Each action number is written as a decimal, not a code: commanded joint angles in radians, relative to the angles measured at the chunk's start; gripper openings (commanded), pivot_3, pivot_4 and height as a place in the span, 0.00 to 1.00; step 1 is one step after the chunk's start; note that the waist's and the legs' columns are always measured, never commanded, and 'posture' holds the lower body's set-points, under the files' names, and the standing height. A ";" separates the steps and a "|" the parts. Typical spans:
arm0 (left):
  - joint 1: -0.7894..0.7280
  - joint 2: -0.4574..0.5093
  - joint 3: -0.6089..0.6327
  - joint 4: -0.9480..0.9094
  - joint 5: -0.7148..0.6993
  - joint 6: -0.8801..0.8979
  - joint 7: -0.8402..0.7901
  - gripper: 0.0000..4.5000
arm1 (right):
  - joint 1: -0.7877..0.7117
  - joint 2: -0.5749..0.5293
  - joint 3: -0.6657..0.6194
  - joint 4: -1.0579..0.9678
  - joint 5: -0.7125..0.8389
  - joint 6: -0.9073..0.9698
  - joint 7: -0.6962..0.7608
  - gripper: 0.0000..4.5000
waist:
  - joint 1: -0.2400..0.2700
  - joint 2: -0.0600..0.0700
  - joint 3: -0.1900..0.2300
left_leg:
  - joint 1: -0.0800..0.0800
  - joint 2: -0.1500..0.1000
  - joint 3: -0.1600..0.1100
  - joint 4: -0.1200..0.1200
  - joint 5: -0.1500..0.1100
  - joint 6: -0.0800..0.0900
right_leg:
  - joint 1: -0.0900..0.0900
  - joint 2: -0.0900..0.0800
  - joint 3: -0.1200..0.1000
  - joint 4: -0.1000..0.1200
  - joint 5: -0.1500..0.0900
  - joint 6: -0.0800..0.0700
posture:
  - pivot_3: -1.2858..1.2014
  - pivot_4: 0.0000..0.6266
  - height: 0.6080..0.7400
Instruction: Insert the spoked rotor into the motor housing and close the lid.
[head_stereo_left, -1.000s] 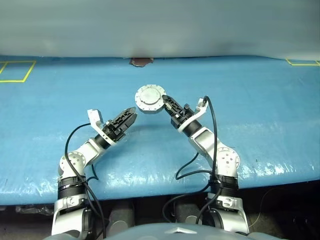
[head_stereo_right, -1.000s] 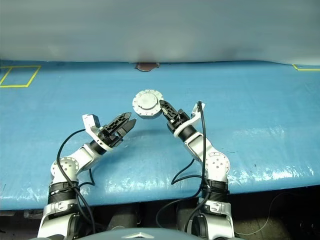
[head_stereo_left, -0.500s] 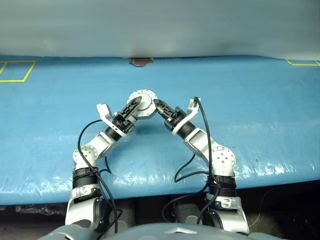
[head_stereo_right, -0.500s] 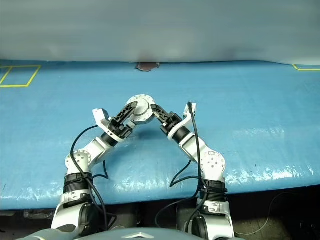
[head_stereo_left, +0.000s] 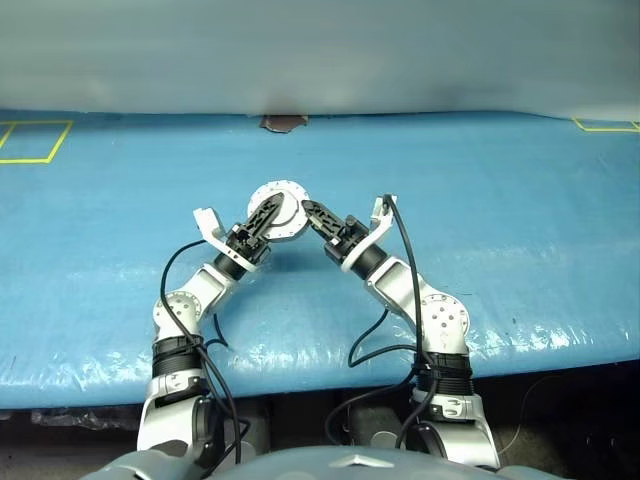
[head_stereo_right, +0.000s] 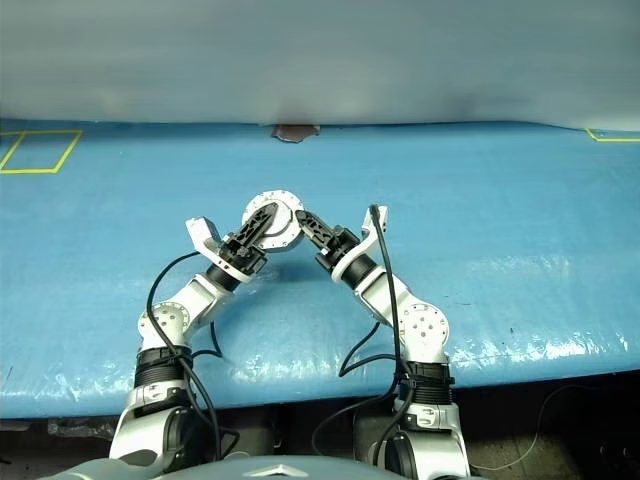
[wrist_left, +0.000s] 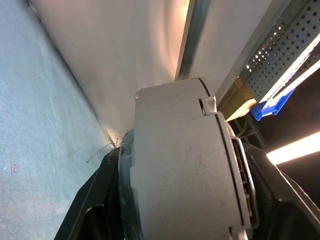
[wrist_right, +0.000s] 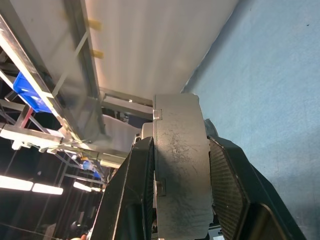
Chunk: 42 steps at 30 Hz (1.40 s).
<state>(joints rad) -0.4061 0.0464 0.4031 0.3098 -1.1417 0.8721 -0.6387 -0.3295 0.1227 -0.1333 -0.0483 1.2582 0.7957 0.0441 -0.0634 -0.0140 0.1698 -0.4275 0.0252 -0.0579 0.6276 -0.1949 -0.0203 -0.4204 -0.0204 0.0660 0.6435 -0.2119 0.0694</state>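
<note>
Your left gripper (head_stereo_left: 266, 214) has swung in from the side and is closing on the motor housing (head_stereo_left: 281, 207), which your right gripper (head_stereo_left: 309, 208) already clamps edge-on above the blue table (head_stereo_left: 520, 200). Housing looks shut, now braced from both sides; judge the lid seated before releasing.

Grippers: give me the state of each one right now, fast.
Left gripper: fingers set on both sides of the motor housing, whether clamped cannot be told.
Right gripper: shut on the motor housing, held above the table.
</note>
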 joint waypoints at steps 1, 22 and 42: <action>0.000 0.017 0.008 -0.024 0.000 -0.003 0.007 0.58 | 0.015 0.043 0.018 -0.059 0.024 -0.013 0.064 0.27 | 0.000 0.000 0.000 | 0.000 0.000 0.000 0.000 0.000 0.000 | 0.000 0.000 0.000 0.000 0.000 0.000 | 0.52 0.24 1.00; -0.074 0.023 0.218 0.100 0.166 -0.482 0.330 0.58 | 0.072 0.061 -0.034 -0.101 -0.145 -0.256 0.000 0.70 | 0.006 0.000 0.000 | -0.002 0.000 0.000 0.000 0.000 0.000 | -0.002 0.001 0.000 0.000 0.001 0.000 | 0.52 0.24 1.00; 0.018 0.152 0.203 -0.025 0.416 -0.623 0.551 1.00 | 0.068 0.053 -0.040 -0.085 -0.139 -0.248 -0.061 0.71 | 0.001 -0.001 -0.001 | -0.001 0.000 0.001 0.002 0.000 0.000 | -0.001 0.000 0.001 0.001 0.005 -0.003 | 0.52 0.24 1.00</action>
<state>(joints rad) -0.3976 0.1751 0.5896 0.3481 -0.7438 0.2744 -0.1050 -0.2920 0.1129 -0.1893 -0.1236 1.1064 0.5476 -0.0104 -0.0620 -0.0146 0.1692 -0.4288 0.0251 -0.0572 0.6294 -0.1947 -0.0204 -0.4217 -0.0204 0.0672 0.6446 -0.2071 0.0663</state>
